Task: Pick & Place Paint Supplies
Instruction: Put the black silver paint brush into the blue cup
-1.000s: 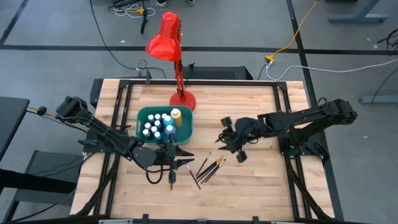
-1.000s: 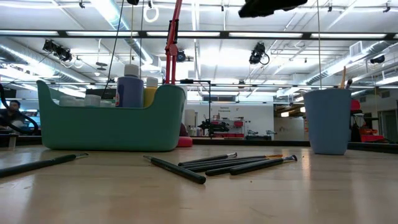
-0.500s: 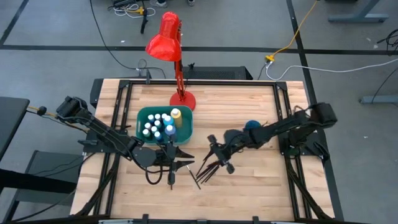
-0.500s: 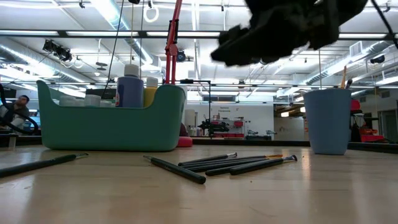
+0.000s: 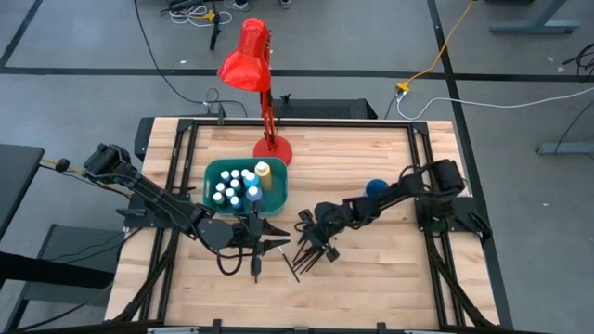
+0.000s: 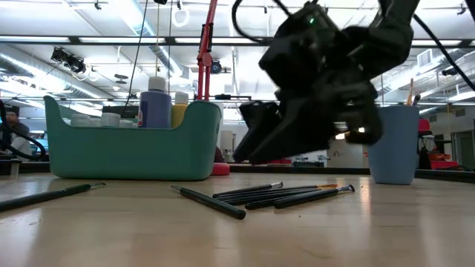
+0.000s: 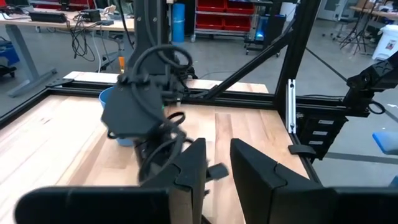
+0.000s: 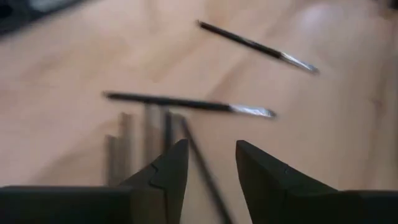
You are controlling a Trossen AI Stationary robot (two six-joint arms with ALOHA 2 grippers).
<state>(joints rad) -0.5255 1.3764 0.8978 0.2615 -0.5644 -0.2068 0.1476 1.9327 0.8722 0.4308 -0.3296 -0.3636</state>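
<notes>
Right fingers [image 8: 211,165] standing a narrow gap apart, gripping nothing, hanging just above the loose brushes [image 5: 313,250] on the table [image 5: 371,269]. In the low view, right gripper [image 6: 256,144] hovering over the brushes [image 6: 278,195], not touching them. In the right wrist view, 2 brushes [image 8: 186,103] lying apart beyond the fingertips, more handles bunched close under them.

Left fingers [image 7: 214,165] set narrowly apart, holding nothing, held high near the table's front, just before the bin [image 5: 246,186]. Lying beside the left gripper [image 5: 257,243], 1 separate brush [image 6: 48,196], well apart from the bunch.

Sitting in the teal bin [image 6: 130,144], the white-capped bottles [image 5: 234,186] and 1 yellow bottle [image 5: 263,171]. Standing behind the right arm, a blue cup [image 6: 391,143]. Standing at the table's far edge, a red lamp [image 5: 249,56]. Sitting in the room at far left of the low view, a person [image 6: 11,137].
</notes>
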